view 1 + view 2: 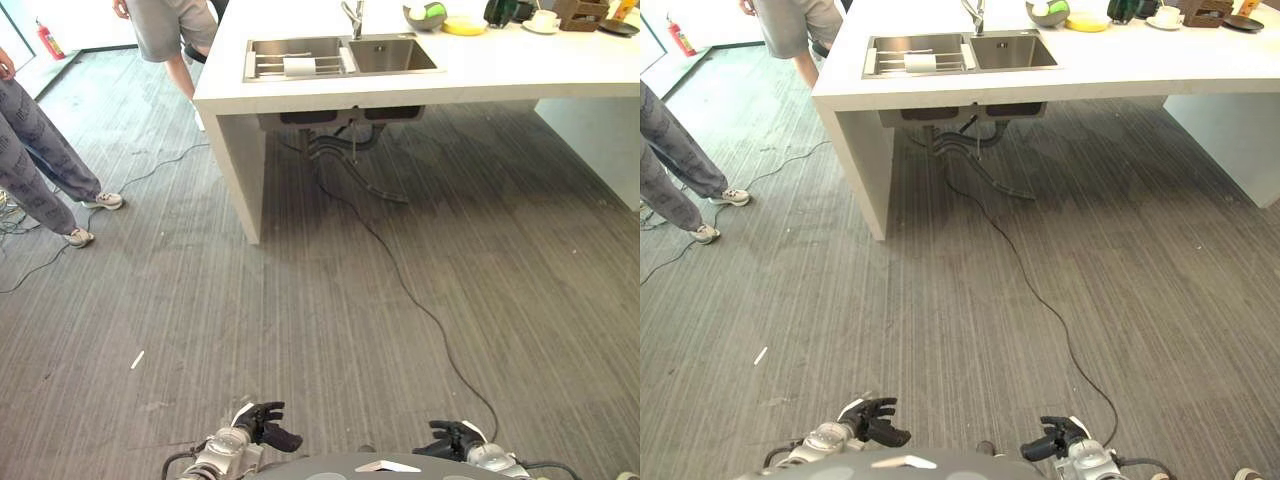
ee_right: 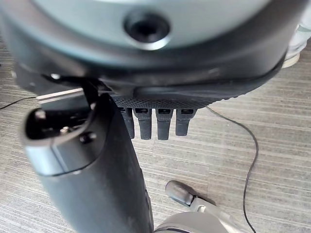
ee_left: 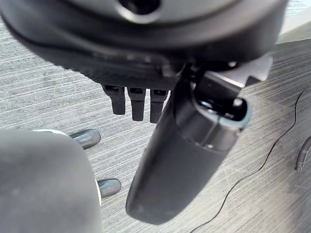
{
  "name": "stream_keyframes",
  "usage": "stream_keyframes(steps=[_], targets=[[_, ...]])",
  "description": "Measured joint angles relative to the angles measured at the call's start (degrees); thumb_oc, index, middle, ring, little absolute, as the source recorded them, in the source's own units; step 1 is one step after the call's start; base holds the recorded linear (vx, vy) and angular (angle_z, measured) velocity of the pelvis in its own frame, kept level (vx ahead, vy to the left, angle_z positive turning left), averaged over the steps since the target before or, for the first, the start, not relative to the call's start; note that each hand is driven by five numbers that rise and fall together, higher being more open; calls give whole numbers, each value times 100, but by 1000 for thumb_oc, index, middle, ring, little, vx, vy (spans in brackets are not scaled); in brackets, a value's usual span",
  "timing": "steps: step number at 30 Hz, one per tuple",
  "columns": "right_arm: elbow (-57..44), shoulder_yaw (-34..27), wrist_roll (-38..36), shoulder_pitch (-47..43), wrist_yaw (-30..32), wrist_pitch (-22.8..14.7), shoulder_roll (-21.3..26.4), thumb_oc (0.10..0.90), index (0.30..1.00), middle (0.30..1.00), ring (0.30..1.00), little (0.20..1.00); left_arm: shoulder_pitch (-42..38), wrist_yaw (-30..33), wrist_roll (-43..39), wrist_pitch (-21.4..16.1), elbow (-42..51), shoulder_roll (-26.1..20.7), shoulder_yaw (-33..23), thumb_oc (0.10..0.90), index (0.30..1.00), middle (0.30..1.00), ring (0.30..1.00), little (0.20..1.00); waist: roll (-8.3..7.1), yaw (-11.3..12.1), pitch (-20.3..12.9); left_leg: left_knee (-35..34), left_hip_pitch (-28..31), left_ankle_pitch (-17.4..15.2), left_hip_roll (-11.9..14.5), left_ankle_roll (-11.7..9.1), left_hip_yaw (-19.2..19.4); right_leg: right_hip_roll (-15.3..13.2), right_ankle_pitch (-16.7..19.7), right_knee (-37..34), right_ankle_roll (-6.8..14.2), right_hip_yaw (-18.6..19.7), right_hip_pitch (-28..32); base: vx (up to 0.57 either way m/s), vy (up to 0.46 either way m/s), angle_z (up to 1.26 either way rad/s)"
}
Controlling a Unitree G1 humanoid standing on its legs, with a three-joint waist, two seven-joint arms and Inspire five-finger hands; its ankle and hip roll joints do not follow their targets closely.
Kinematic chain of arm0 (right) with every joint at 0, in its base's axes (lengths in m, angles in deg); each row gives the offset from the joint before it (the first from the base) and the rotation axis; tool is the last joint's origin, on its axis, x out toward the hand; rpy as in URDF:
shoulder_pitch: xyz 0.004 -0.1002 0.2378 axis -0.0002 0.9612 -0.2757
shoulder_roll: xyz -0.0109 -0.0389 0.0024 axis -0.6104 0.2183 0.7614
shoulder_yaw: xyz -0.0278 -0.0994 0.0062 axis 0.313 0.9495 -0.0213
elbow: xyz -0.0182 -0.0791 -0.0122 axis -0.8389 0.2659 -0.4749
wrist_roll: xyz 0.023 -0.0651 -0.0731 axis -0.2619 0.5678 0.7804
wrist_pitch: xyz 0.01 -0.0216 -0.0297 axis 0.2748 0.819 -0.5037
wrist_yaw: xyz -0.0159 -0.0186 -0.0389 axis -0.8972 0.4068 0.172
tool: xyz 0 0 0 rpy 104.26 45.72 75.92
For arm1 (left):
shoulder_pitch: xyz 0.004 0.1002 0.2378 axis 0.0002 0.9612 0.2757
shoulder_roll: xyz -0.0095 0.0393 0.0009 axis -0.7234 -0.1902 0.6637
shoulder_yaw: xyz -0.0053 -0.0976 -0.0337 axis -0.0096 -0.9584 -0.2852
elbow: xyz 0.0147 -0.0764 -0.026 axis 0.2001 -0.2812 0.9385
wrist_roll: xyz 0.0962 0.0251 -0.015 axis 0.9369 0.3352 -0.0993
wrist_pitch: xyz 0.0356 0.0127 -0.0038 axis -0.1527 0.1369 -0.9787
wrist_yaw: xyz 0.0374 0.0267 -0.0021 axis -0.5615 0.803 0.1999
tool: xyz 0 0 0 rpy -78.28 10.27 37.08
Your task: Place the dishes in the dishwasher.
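Between the white counter [image 1: 420, 80] edge and both empty, relaxed hands (left [image 1: 268, 425], right [image 1: 450, 440]) lies grey floor [image 1: 320, 300].

Far across the floor on the white counter, right of the steel sink: a round bowl [image 1: 425, 15] with green contents, a flat yellow dish [image 1: 464, 26], a white cup on its saucer [image 1: 545, 21].

A white desk [image 1: 560, 70] is standing across the far side, carrying a steel double sink [image 1: 340, 55] with a faucet [image 1: 354, 18]. Two people are standing on the grey striped floor [image 1: 300, 300]: one beside the desk [image 1: 170, 30], another nearer to me. A red fire extinguisher [image 1: 48, 40] is standing in the far corner.
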Motion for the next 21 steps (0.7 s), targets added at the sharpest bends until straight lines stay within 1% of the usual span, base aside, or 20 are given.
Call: stream_keyframes(steps=[4,7,9,11,14,15,16,17,18,21], targets=[[-189,14,-2,68,-53,29,-47,800,900,900,900,900,-1,6,-2,2,-2,-26,-2,800,900,900,900,900,-97,-8,-24,-2,-3,-2,1,-2,9,-1,0,-3,0,1,-2,10,-10,0],[-414,42,-219,178,-97,44,-95,800,900,900,900,900,-2,3,-208,2,37,-18,-3,800,900,900,900,900,-210,-12,-19,-1,-31,-1,12,-4,19,4,-1,-5,0,-3,-25,-36,-36,0],[-471,99,-307,173,-114,55,-214,800,900,900,900,900,-9,3,-225,4,15,4,37,800,900,900,900,900,-304,-33,-27,0,-102,5,15,-12,23,7,1,-1,-2,-3,-105,-54,-34,1],[-431,162,-436,165,-167,73,-341,800,900,900,900,900,-89,-6,-219,45,-102,26,80,800,900,900,900,900,-362,-63,-30,1,-119,13,15,-22,46,7,2,5,-3,13,-138,-24,-22,-1],[-346,198,-451,138,-225,77,-408,800,900,900,900,900,-137,4,-218,128,-160,18,87,800,900,900,900,900,-386,-89,-46,1,-109,14,14,-23,88,6,2,0,-3,60,-141,14,-43,-13],[-290,235,-459,119,-236,90,-419,800,900,900,900,900,-130,16,-225,135,-245,11,-29,800,900,900,900,900,-400,-87,-57,1,-74,14,15,-24,192,13,2,-5,-3,150,-135,41,-47,-17],[-290,235,-459,119,-236,90,-419,800,900,900,900,900,-130,16,-225,135,-245,11,-29,800,900,900,900,900,-400,-87,-57,1,-74,14,15,-24,192,13,2,-5,-3,150,-135,49,-27,-25],[-178,265,-473,28,-247,103,-441,800,900,900,900,900,-129,10,-235,171,-332,13,-191,800,900,900,900,900,-398,-100,-62,1,-49,14,15,-24,234,16,2,-12,-3,195,-117,30,-2,-15],[-106,264,-486,-27,-260,121,-452,800,900,900,900,900,-124,5,-238,236,-334,2,-241,800,900,900,900,900,-390,-124,-58,1,-20,13,14,-24,256,18,2,-23,-3,226,-89,46,-10,-19],[17,254,-485,-72,-321,167,-430,800,900,900,900,900,-25,-51,-358,237,-371,14,-331,800,900,900,900,900,-313,-119,-76,1,23,13,13,-24,282,21,2,-27,-3,258,-48,42,-11,-6]])
